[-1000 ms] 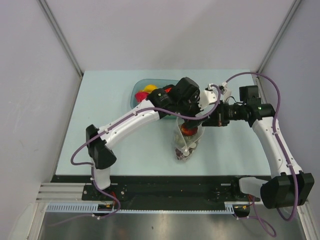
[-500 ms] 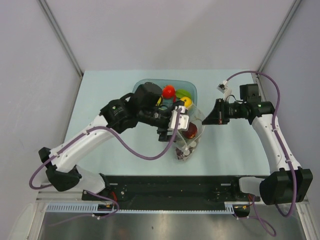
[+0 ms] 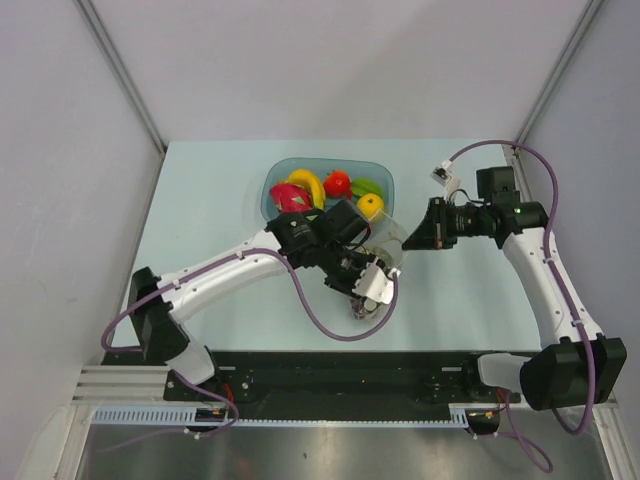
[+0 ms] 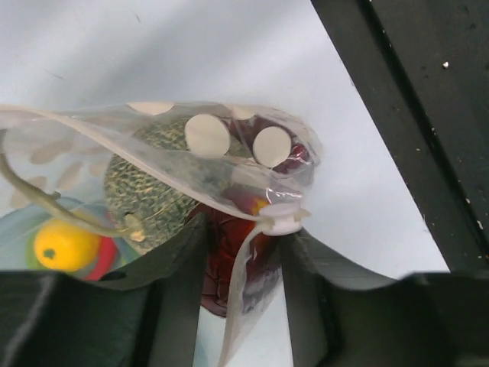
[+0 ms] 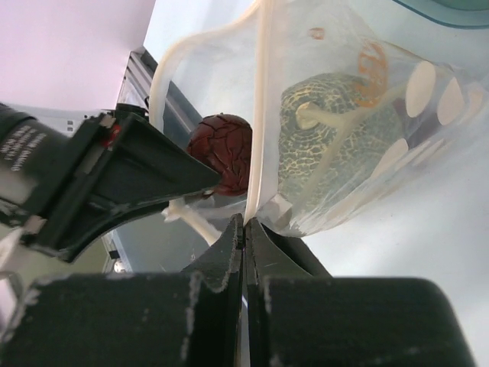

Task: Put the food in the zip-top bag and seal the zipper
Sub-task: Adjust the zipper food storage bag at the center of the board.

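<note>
The zip-top bag, clear with white dots, stands between both grippers. Inside it are the grey-green bumpy ball and the dark red grapes. My right gripper is shut on the bag's mouth edge, pinching the zipper strip at its far end. My left gripper is at the bag's near end. Its fingers straddle the strip just below the white slider, with a gap still showing on either side. The mouth gapes open.
The blue bowl sits just behind the bag and holds a banana, a pink dragon fruit, a red fruit and a yellow fruit. The table's black front rail runs in front of and well below the left gripper.
My left arm swung from above the bowl round to the bag's near end, and its jaws narrowed around the zipper strip. The right gripper keeps its pinch on the bag.
</note>
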